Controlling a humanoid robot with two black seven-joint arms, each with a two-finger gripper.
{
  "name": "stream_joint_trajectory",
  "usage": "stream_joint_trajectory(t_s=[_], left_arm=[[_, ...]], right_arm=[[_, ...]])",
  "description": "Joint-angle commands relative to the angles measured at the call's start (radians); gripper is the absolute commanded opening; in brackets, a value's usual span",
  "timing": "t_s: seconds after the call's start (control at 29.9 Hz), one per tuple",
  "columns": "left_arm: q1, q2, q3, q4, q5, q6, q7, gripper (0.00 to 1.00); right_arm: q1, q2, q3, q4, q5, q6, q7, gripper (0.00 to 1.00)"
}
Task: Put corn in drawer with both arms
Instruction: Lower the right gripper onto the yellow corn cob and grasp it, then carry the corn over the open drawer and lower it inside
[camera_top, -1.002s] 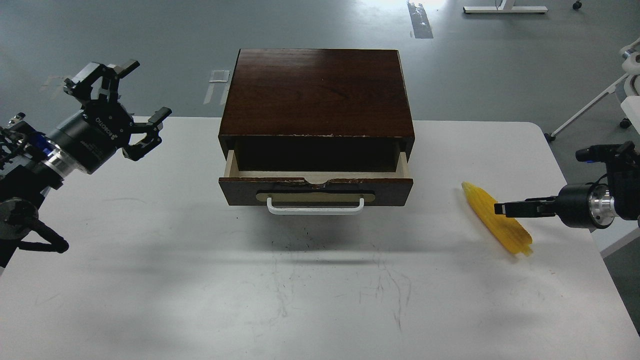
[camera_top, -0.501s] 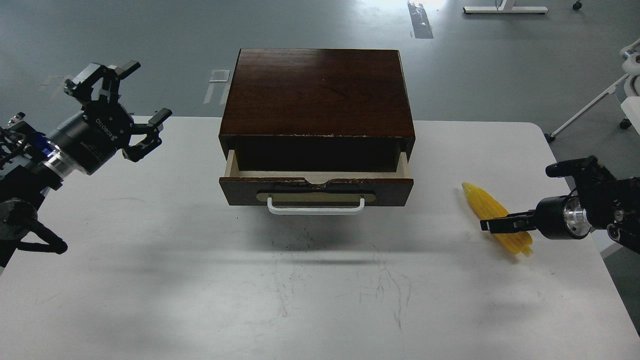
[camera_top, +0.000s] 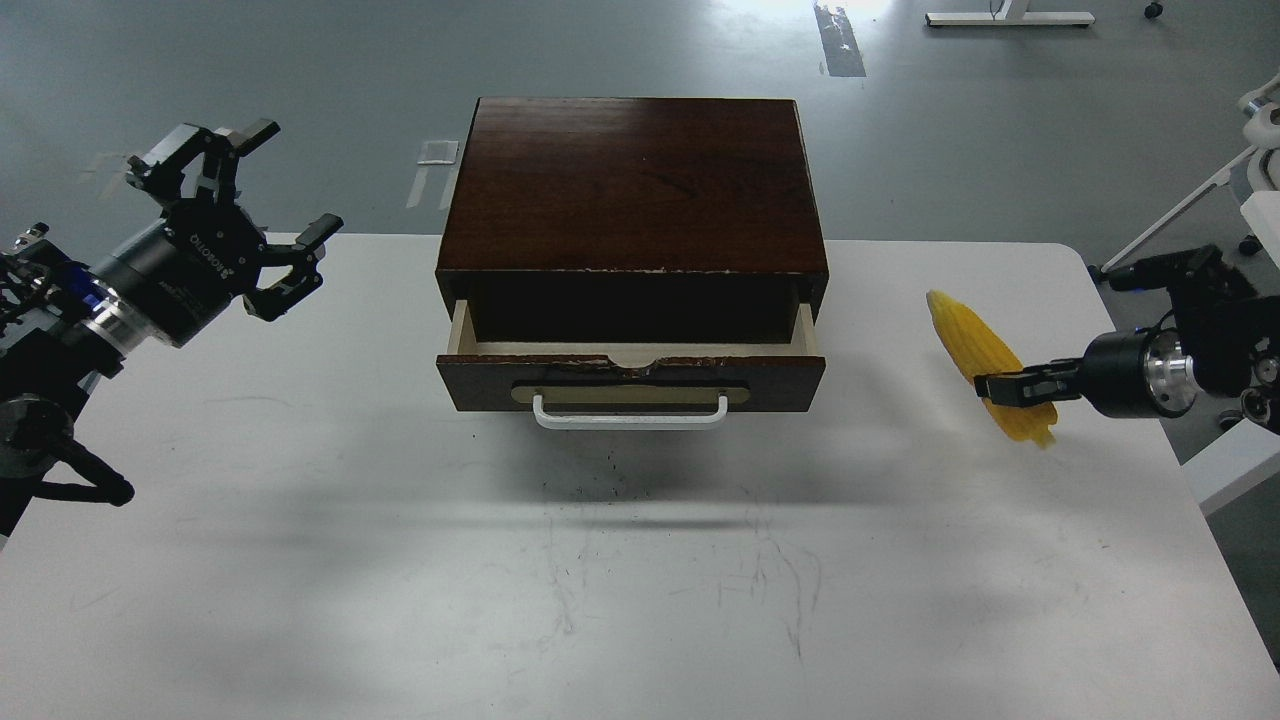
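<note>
The yellow corn (camera_top: 965, 333) is held in my right gripper (camera_top: 1000, 387), which is shut on its lower half and carries it above the table, right of the box, pointed tip up and to the left. The dark brown box (camera_top: 635, 185) stands at the table's back middle. Its drawer (camera_top: 630, 372) is pulled partly out, with the white bar handle (camera_top: 630, 413) facing me; its inside is dark. My left gripper (camera_top: 290, 180) is open and empty, raised over the table's far left edge, well left of the box.
The white table (camera_top: 400, 560) has scuff marks in front of the drawer. A white chair base (camera_top: 1200, 210) stands off the table's right side. Grey floor with tape marks (camera_top: 437, 152) lies behind.
My right gripper dipped to the corn, closed on it and lifted it up and back off the table. The left arm and the drawer have not moved.
</note>
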Motion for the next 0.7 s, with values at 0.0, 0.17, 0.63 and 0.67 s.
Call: stream_joint_trajectory(t_s=[0.0, 0.17, 0.63, 0.67], left_arm=[[0.0, 0.0, -0.006, 0.0, 0.0, 0.0, 0.0, 0.99], [0.0, 0.001, -0.02, 0.0, 0.0, 0.0, 0.0, 0.99], [0.0, 0.004, -0.034, -0.001, 0.0, 0.0, 0.0, 0.99], [0.0, 0.005, -0.034, -0.001, 0.0, 0.0, 0.0, 0.99]], right_arm=[[0.178, -0.021, -0.011, 0.071, -0.002, 0.014, 0.0, 0.07], [0.425, 0.035, -0.112, 0.129, -0.002, 0.057, 0.0, 0.08], [0.711, 0.506, -0.304, 0.157, -0.002, 0.05, 0.0, 0.09], [0.712, 0.532, -0.316, 0.16, -0.003, 0.047, 0.0, 0.09]])
